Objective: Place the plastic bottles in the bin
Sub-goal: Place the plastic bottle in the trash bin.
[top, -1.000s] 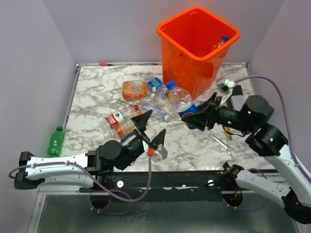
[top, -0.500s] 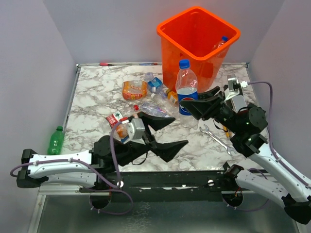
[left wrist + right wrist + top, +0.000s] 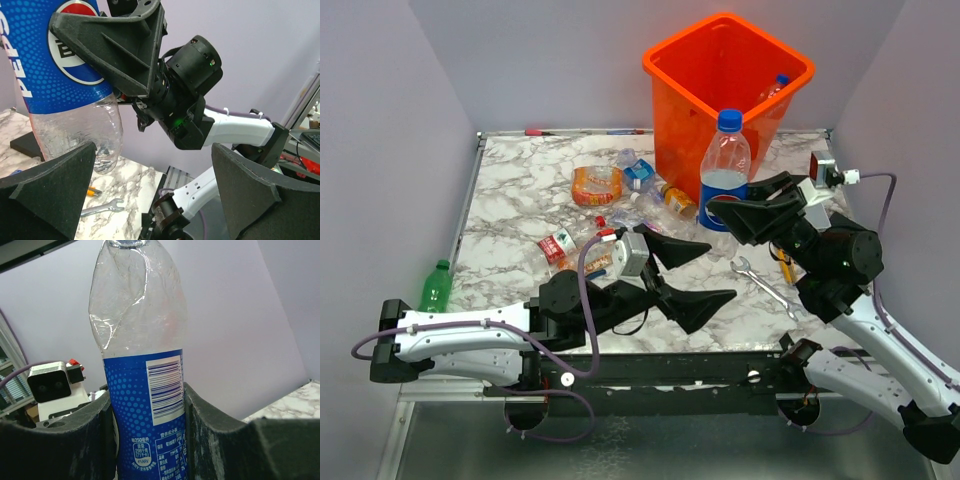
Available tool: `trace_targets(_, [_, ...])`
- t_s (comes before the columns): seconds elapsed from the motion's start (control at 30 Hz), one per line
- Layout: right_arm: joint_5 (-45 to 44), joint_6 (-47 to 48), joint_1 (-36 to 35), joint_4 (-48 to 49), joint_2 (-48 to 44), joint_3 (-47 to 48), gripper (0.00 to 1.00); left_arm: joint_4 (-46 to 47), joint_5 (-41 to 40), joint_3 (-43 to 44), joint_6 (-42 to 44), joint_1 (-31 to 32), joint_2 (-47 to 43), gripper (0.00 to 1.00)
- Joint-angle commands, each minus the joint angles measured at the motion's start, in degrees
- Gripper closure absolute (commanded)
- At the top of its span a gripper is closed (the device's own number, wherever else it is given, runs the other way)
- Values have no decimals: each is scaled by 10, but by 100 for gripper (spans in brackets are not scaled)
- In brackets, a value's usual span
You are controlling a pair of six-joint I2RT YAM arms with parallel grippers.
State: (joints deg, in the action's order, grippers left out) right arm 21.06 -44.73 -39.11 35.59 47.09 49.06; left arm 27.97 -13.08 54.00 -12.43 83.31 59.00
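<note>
I have the right gripper (image 3: pixel 725 213) clamped on an upright blue-labelled bottle (image 3: pixel 727 160), held off the table (image 3: pixel 520 200) just in front of the bin (image 3: pixel 680 110); my left gripper (image 3: pixel 718 270) hangs wide open, empty, near it

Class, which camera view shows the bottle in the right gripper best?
Top external: nearly the whole bottle, cap included, upright in the right gripper. Right wrist shows label and crushed neck; left wrist only its lower half.
</note>
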Motion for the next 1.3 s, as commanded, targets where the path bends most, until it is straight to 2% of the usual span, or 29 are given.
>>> trace_targets(0.0, [50,-54,-15,51,-8,-23,64,2,-36,21,-3,-9,39,1])
trace_targets(0.23, [53,-69,-15,70,-23,-40,64,5,-109,17,9,-18,34,1])
trace_targets(0.87, [51,-56,-14,58,-35,-26,65,-28,-107,-6,24,-29,-28,1])
trace_targets(1.0, [71,-81,-14,88,-13,-28,65,-55,-65,25,26,-29,6,1])
trace_targets(1.17, [69,-94,-15,108,-2,-35,65,-60,44,55,16,-29,55,1])
trace_targets(1.27, [68,-95,-15,109,-4,-37,65,-63,64,59,12,-29,71,15])
